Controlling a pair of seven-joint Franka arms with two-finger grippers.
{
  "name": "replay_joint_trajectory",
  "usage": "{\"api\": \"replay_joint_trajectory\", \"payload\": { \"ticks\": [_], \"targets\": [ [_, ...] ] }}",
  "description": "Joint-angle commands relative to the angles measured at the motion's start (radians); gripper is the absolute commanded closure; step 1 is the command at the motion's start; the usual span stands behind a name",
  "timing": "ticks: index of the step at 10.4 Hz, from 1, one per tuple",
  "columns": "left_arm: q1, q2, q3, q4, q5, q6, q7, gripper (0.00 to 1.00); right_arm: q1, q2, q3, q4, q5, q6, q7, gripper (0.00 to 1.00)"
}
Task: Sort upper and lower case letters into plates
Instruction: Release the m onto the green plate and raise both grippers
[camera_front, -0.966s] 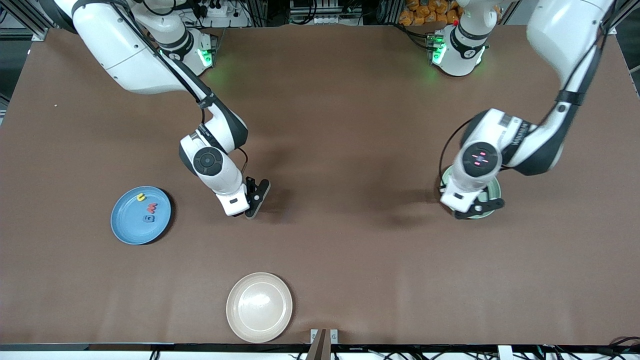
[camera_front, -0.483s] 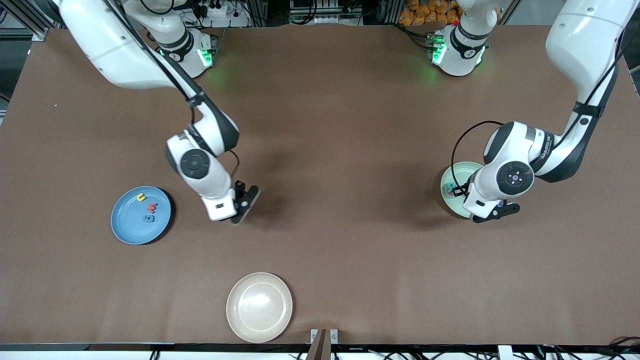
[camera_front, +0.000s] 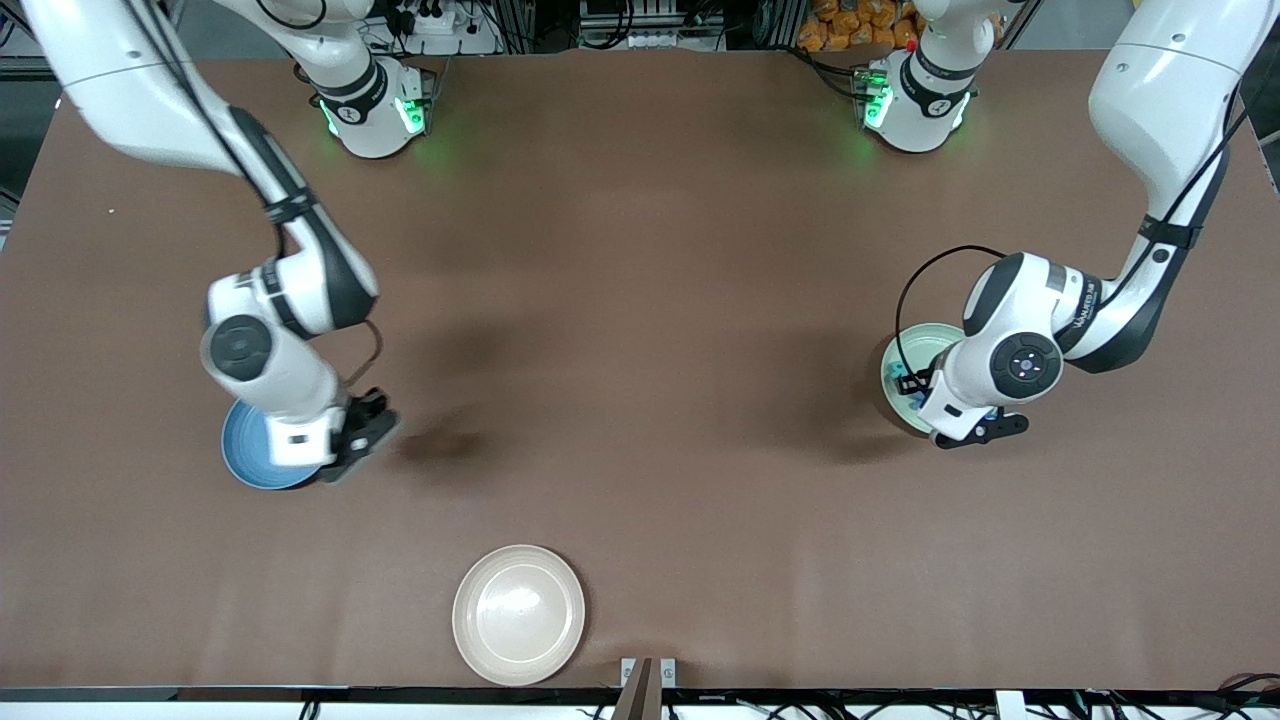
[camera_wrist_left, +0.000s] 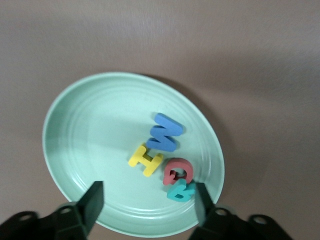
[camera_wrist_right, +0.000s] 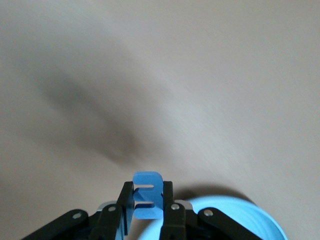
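Note:
My left gripper hangs open over the pale mint plate, nothing between its fingers. In that plate lie a blue letter, a yellow letter, a red letter and a teal letter, close together. My right gripper is shut on a small blue letter, held upright at the rim of the blue plate. In the front view the right gripper sits at the blue plate's edge and the arm hides the plate's contents. The left gripper is over the mint plate.
A cream-beige plate with nothing in it stands near the front camera's edge of the brown table. A small metal bracket juts at that edge.
My right arm has swung from the table's middle to the blue plate, carrying the blue letter. My left gripper has opened over the mint plate and shifted slightly.

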Motion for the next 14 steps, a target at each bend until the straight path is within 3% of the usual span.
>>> {"api": "replay_joint_trajectory", "payload": {
  "ticks": [1,2,3,4,5,8,10,14],
  "targets": [
    [0.011,-0.086,-0.016,0.004,-0.021,-0.036,0.069,0.00,-0.083,-0.013,0.018,-0.021,-0.006,-0.042,0.008,1.00],
    [0.005,-0.112,-0.019,0.017,-0.021,-0.074,0.082,0.00,-0.101,-0.015,0.018,-0.021,-0.006,-0.065,0.016,0.87],
    [0.010,-0.128,-0.045,0.046,-0.022,-0.117,0.085,0.00,-0.106,-0.018,0.018,-0.020,-0.001,-0.071,0.019,0.44],
    [0.011,-0.139,-0.057,0.077,-0.021,-0.161,0.086,0.00,-0.106,-0.021,0.020,-0.018,0.004,-0.071,0.020,0.19],
    [0.010,-0.155,-0.073,0.112,-0.022,-0.207,0.085,0.00,-0.106,-0.030,0.023,-0.018,0.007,-0.073,0.020,0.00],
    [0.011,-0.179,-0.126,0.214,-0.025,-0.335,0.085,0.00,-0.102,-0.105,0.029,-0.021,0.025,-0.097,0.022,0.00],
    [0.011,-0.192,-0.134,0.272,-0.079,-0.384,0.085,0.00,-0.100,-0.174,0.038,-0.018,0.164,-0.158,0.057,0.00],
    [0.015,-0.258,-0.134,0.281,-0.148,-0.394,0.093,0.00,-0.030,-0.333,0.037,-0.021,0.197,-0.303,0.198,0.00]
  ]
}}
